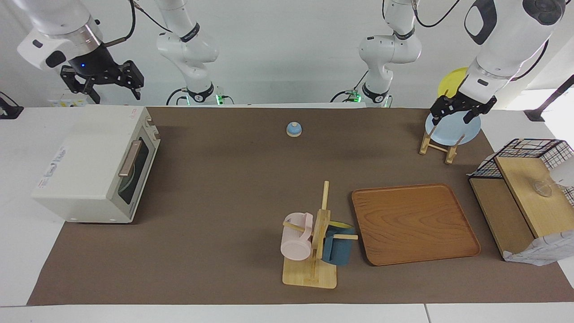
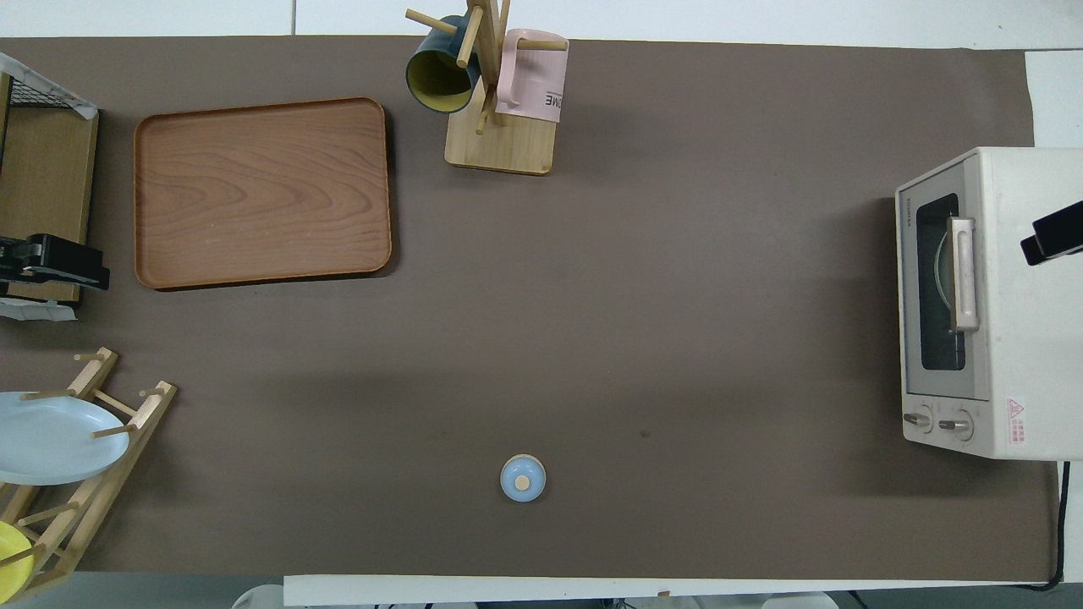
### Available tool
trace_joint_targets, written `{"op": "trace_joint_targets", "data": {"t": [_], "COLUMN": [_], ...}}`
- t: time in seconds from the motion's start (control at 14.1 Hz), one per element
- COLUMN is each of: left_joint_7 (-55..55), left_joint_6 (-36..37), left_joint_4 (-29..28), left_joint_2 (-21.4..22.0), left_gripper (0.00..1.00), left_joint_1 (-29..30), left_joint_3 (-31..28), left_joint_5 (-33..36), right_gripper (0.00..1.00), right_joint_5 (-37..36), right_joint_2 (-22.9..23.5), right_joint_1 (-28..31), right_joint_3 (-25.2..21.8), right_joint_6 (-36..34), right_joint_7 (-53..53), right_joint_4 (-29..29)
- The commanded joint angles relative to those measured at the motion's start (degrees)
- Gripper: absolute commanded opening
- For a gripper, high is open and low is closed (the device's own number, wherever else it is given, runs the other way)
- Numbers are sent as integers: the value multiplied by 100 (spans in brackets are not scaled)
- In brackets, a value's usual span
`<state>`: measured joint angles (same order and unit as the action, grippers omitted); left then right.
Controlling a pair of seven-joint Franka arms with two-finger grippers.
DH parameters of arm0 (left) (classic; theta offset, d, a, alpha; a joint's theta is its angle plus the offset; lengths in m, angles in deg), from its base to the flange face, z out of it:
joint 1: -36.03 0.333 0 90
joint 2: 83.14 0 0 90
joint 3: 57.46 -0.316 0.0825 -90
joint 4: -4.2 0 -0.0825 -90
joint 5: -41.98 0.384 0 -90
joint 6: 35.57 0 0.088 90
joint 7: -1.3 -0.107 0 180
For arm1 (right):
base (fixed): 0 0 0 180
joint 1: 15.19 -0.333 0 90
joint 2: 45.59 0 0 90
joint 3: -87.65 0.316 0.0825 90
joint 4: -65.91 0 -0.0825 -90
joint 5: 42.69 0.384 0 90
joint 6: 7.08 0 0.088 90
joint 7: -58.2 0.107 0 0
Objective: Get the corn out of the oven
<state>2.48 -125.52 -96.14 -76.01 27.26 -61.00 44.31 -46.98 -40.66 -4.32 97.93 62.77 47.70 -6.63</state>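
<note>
At right arm's end of table sits the oven (image 1: 96,163), door shut w/ tan handle (image 1: 130,158) across dark glass; a round shape shows dimly inside, can't tell what. Corn not visible anywhere. Right pincer (image 1: 105,87) hangs high over middle of oven's top, fingers spread, empty. Left pincer (image 1: 462,112) hovers by wooden shelf's edge, beside the tray, fingers apart, holding nothing. Wooden tray (image 1: 415,224) and mug stand (image 1: 314,242) sit mid-table, farther from robots.

Bare mat (image 1: 233,179) fronts the oven (image 1: 96,163), whose door is shut.
</note>
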Motion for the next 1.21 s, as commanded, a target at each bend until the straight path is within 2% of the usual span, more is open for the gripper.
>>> {"op": "trace_joint_targets", "data": {"t": [0.0, 0.28, 0.71, 0.78, 0.92, 1.06, 1.13], "left_joint_7": [-65, -57, -65, -65, -65, -65, -65], "left_joint_6": [223, 231, 267, 267, 267, 266, 258], "left_joint_4": [391, 498, 445, 445, 445, 445, 445], "left_joint_2": [16, 51, 104, 104, 104, 104, 104], "left_gripper": [100, 100, 100, 100, 100, 100, 100], "left_joint_1": [25, 25, 42, 51, 60, 60, 60], "left_joint_3": [72, 46, 46, 38, 37, 46, 46], "left_joint_5": [23, -232, -224, -224, -224, -224, -224], "right_gripper": [100, 100, 100, 98, 65, 27, 12], "right_joint_5": [103, 103, 103, 94, 7, -2, -2], "right_joint_2": [-88, -97, -194, -272, -649, -703, -764], "right_joint_1": [55, 47, 125, 126, 91, 47, 47], "right_joint_3": [27, 27, 18, 1, 1, 1, 1], "right_joint_6": [20, 11, -7, 159, 1193, 1583, 1785], "right_joint_7": [101, 101, -135, -206, -276, -303, -416], "right_joint_4": [-146, -146, -339, -557, -1520, -2173, -2455]}}
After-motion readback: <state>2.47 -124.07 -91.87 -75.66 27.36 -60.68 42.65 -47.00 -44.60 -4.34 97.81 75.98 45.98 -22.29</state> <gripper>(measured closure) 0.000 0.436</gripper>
